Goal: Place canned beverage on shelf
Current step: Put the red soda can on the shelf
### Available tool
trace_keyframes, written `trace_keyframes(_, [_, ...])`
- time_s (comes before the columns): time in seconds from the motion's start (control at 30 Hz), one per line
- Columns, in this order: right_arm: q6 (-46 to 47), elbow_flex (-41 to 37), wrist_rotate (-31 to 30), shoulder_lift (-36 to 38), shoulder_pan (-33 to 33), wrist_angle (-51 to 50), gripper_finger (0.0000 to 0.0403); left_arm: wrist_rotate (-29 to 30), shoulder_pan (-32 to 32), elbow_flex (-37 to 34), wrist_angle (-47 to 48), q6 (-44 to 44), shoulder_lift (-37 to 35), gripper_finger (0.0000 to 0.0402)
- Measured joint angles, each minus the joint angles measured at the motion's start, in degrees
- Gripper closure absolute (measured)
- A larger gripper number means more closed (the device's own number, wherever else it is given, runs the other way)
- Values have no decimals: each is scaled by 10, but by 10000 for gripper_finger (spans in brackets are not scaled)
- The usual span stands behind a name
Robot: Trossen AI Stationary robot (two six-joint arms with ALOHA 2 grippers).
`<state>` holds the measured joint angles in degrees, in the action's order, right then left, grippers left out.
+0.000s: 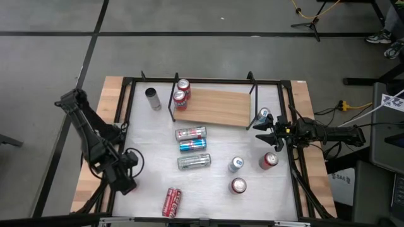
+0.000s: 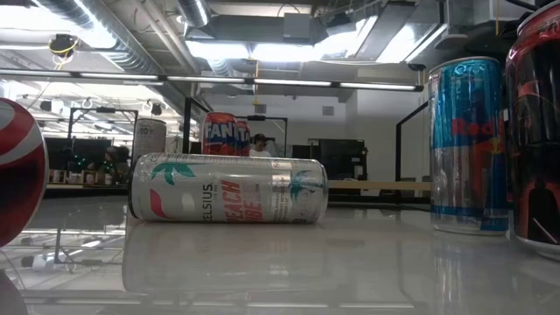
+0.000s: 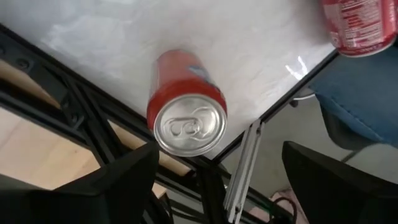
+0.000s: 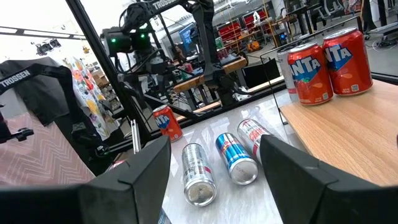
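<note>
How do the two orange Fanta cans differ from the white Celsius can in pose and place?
The two Fanta cans stand upright on the wooden shelf; the Celsius can lies on its side on the white table. The Fanta cans are orange, the Celsius can white. All are drink cans.

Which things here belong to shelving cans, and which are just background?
Job:
wooden shelf, already holding two red cans
cans on the table, e.g. lying red can, upright red can
left gripper, right gripper, both empty

Background:
floor cables
</note>
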<state>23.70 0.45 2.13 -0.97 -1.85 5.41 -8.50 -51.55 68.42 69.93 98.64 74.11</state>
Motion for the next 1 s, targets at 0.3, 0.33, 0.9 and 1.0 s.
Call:
trace_keyframes(0.3, [0, 0, 0, 0, 0, 0, 164, 7, -37, 0, 1, 14, 55, 68])
trace_keyframes(0.33, [0, 0, 0, 0, 0, 0, 164, 10, -39, 0, 1, 13, 61, 68])
trace_keyframes(0.9, [0, 0, 0, 0, 0, 0, 164, 37, -57, 3, 30, 13, 105, 68])
trace_keyframes(1.0, [0, 0, 0, 0, 0, 0, 164, 37, -56, 2, 32, 14, 105, 68])
